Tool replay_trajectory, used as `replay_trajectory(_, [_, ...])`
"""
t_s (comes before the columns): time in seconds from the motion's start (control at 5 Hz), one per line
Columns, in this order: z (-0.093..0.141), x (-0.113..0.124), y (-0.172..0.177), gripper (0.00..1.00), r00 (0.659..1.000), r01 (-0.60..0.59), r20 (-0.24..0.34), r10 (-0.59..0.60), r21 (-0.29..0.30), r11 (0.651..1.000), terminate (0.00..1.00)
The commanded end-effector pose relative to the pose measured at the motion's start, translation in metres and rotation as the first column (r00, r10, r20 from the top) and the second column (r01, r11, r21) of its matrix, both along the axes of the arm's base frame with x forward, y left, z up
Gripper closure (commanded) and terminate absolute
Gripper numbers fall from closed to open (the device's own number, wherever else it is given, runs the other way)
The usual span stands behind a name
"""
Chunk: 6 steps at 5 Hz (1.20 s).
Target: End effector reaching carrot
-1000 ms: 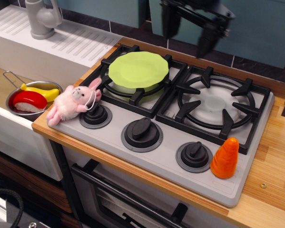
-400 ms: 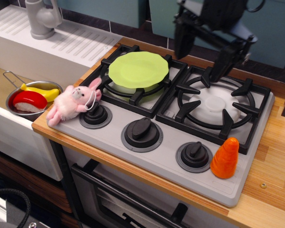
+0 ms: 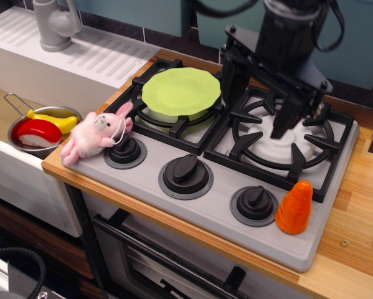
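green plate on left burner | pink bunny at stove edge

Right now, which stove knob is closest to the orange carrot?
The rightmost knob of the three, right beside the carrot. The middle knob and left knob are farther away.

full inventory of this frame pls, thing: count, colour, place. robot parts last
carrot: 1, orange, upright at the stove's front right corner, beside the right knob
plate: 1, light green, on the back left burner grate
plush bunny: 1, pink, lying at the stove's front left edge, by the left knob
knobs: 3, black, in a row along the stove front
stove: 1, grey with black grates, set in the wooden counter
pot: 1, metal, left of the stove, holding red and yellow toy food
faucet: 1, grey, back left
gripper: 1, black, open, over the right burner, apart from the carrot
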<state>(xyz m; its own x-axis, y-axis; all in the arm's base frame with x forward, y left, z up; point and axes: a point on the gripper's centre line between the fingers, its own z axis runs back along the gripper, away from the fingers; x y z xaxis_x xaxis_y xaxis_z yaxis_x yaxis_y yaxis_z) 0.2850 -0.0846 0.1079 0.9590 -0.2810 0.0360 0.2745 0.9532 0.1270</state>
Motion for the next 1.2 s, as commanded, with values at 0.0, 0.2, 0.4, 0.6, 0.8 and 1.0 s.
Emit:
replay_trajectory(0.0, [0.013, -0.005, -0.022, 0.00, 0.997, -0.008, 0.081, 0.009, -0.018, 1.000, 0.00])
replay_trajectory(0.2, [0.009, -0.008, -0.037, 0.00, 0.996, -0.018, 0.089, 0.021, -0.033, 0.999, 0.00])
replay_trajectory(0.4, [0.007, -0.006, -0.059, 0.00, 0.995, -0.025, 0.092, 0.028, -0.035, 0.999, 0.00])
replay_trajectory(0.6, [-0.001, -0.008, -0.068, 0.00, 0.994, -0.025, 0.106, 0.029, -0.038, 0.999, 0.00])
replay_trajectory(0.8, [-0.010, -0.013, -0.073, 0.00, 0.992, -0.024, 0.120, 0.028, -0.034, 0.999, 0.00])
replay_trajectory(1.0, [-0.020, -0.020, -0.072, 0.00, 0.991, -0.015, 0.135, 0.019, -0.030, 0.999, 0.00])
